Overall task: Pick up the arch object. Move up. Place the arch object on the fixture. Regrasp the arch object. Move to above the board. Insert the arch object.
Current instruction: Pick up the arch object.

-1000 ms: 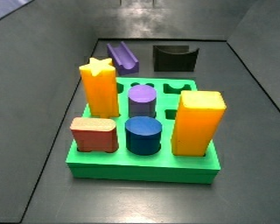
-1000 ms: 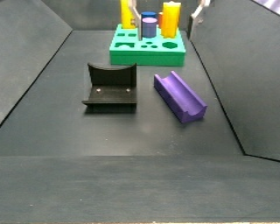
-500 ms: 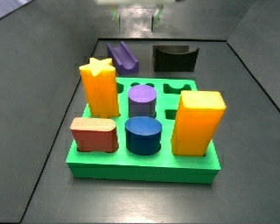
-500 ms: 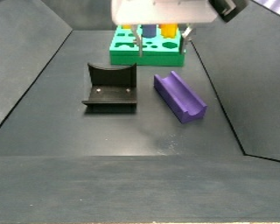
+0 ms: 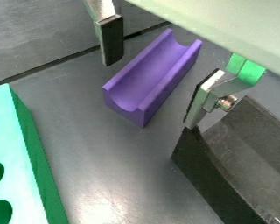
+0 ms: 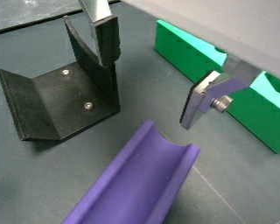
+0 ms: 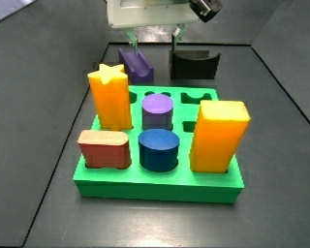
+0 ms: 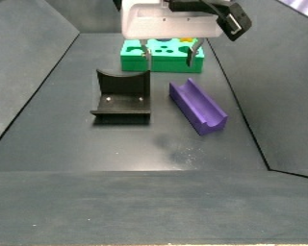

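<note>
Evidently picking up: the gripper (image 8: 167,61) hangs wide open, empty, above the long dark-purple grooved arch object (image 8: 198,105); next, descend astride it.

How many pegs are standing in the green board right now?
5. On the board: star-topped orange peg and purple cylinder behind, red block, blue cylinder and orange block in front. The open gripper hangs above the floor.

Matt purple arch object (image 5: 154,76), seemingly plastic, silvery metal end effector (image 5: 154,74) fingers (image 5: 206,99)
</note>
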